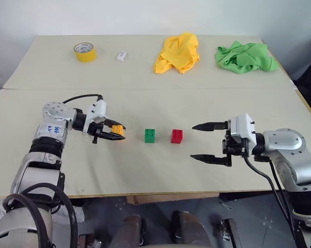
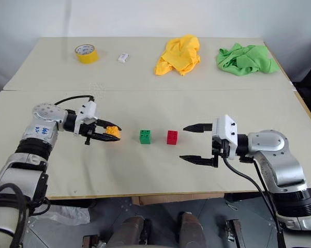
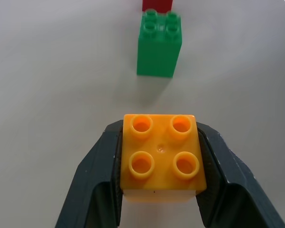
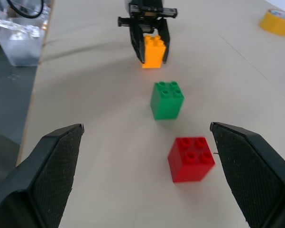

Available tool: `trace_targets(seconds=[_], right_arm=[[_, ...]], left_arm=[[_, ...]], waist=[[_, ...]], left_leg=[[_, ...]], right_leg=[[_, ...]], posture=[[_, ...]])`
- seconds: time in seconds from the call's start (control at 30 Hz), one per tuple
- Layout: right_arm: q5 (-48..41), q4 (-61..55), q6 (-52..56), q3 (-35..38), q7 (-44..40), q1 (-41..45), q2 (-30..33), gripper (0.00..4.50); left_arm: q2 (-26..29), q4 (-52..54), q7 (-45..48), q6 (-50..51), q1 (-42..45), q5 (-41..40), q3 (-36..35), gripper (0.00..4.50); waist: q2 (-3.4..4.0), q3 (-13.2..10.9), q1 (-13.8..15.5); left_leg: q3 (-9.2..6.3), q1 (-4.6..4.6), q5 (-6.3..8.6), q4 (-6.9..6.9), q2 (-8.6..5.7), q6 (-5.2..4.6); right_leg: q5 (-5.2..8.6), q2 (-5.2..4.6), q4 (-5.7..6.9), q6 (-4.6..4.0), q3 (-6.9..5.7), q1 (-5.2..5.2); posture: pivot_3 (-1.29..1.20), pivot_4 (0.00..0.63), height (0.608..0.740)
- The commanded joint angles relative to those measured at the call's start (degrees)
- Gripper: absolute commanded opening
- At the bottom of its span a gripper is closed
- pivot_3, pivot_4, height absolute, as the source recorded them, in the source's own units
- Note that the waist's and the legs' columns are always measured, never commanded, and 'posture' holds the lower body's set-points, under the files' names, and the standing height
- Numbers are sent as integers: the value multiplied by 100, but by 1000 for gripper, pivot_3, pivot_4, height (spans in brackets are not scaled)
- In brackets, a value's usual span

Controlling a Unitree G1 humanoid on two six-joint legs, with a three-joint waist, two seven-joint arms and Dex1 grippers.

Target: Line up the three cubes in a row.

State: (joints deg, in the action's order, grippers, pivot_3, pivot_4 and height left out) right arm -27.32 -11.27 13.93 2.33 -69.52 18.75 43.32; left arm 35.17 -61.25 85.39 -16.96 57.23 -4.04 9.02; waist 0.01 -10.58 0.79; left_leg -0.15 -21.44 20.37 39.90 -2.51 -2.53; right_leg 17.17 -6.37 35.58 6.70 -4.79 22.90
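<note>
The green cube [image 1: 150, 135] and red cube [image 1: 177, 136] already stand side by side on the table [image 1: 145, 103]; the left gripper [image 1: 111, 133] pinches the orange-yellow cube [image 3: 161, 154] just beside green — it is only to set down; the right gripper [image 1: 211, 142] waits spread wide

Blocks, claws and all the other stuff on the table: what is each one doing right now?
orange-yellow block: pinched in the left claw, studs up
green block: standing free, studs up
red block: standing free beside the green one, studs up
right claw: wide open, holding nothing
tape roll: lying flat
white block: lying loose
yellow cloth: crumpled
green cloth: crumpled
</note>
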Motion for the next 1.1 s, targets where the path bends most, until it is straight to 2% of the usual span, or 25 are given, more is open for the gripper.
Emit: trace_targets(seconds=[0.03, 0.2, 0.4, 0.47, 0.57, 0.7, 0.83, 0.93, 1.1], right_arm=[[-93, -409, 9, 227, 221, -188, 25, 4500], [-96, -721, 37, 308, 459, -599, 19, 4500], [-249, -705, 101, 366, 588, -606, -69, 4500], [-216, -673, 80, 350, 539, -630, -22, 4500], [-200, -624, 24, 382, 523, -648, -26, 4500], [-407, -418, 77, 512, 532, -463, -125, 4500], [-282, 249, -352, 474, 174, 146, -79, 4500], [-173, 896, -530, 399, -222, 664, 81, 4500], [-22, 1504, -601, 193, -862, 1050, 333, 4500]], left_arm=[[-104, -559, -131, -421, 262, 285, -3, 1534], [-252, -963, -59, -536, 532, 470, -49, 1534], [-328, -1101, -67, -374, 648, 493, -197, 1534], [-289, -1070, -51, -391, 656, 403, -335, 2282], [-194, -964, 204, -139, 679, 182, -587, 3144], [242, -284, 649, 34, 379, -329, -1015, 4323], [1039, 1338, 622, 753, -668, -1150, -1667, 4323], [1554, 2490, 161, 1289, -1563, -1512, -2091, 4323], [1814, 3334, -329, 1652, -2456, -1765, -2552, 4323]], waist=[[0, 0, 25], [-1, 0, 73], [-1, -1, 70], [-1, -1, 69], [-2, -1, 64], [-6, -3, 51], [1, -6, -115], [3, -8, -159], [11, -12, -42]], left_leg=[[0, -1, 0, 2, -1, -1], [0, -2, -1, 10, -2, -3], [-2, -2, -3, 13, -9, -9], [-3, -2, -3, 13, -9, -9], [-3, -3, -3, 13, -9, -9], [-5, -4, -3, 13, -5, -9], [-3, 1, -2, 7, 2, -7], [-11, 2, 2, 5, 16, 1], [-31, 0, 3, 12, 13, 2]], right_leg=[[-1, -4, 0, 1, 0, 0], [-4, -6, 2, 7, 1, -2], [-8, -10, 1, 14, 3, -4], [-8, -10, 1, 14, 3, -4], [-8, -10, 1, 14, 2, -4], [-8, -15, 0, 14, 3, -4], [-8, -27, -3, 13, 20, -3], [-6, -27, -5, 9, 38, -2], [-3, -31, -8, 3, 36, -15]], posture=[[0, 150, 740], [0, 150, 740], [0, 150, 740], [0, 150, 740], [0, 150, 740], [0, 150, 740], [0, 150, 740], [0, 150, 740], [0, 150, 740]])
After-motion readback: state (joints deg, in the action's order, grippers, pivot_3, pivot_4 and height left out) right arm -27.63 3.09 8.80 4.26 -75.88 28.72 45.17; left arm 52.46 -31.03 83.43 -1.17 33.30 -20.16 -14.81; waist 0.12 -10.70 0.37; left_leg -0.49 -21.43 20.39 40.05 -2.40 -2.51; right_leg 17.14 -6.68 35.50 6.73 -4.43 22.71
